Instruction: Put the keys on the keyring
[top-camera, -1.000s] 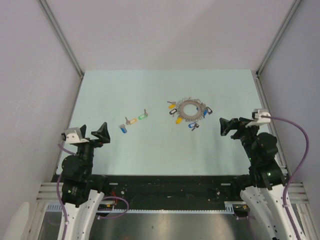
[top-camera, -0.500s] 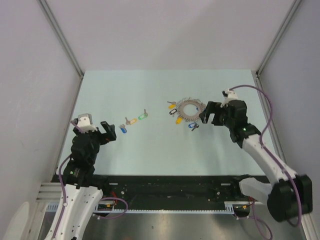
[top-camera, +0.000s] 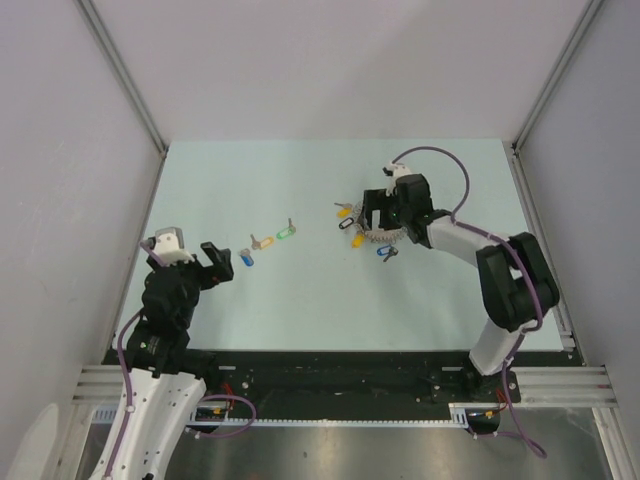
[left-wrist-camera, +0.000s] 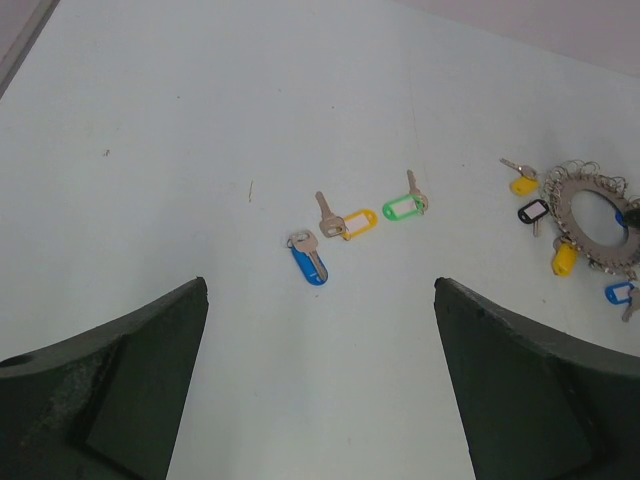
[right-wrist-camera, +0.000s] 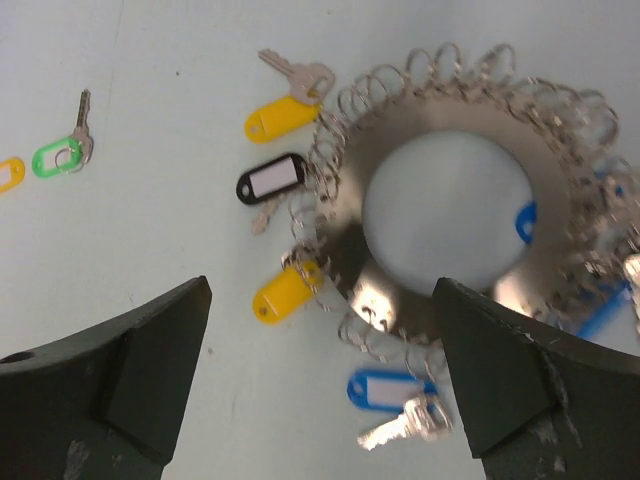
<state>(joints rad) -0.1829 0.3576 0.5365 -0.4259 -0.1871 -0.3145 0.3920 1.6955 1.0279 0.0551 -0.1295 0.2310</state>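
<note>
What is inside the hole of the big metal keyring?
Bare table, plus a blue tag poking in at right. The right gripper covers the lower-right rim of the keyring.

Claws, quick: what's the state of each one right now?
Left claw: open, empty, short of the loose keys.
Right claw: open, empty, above the keyring.
</note>
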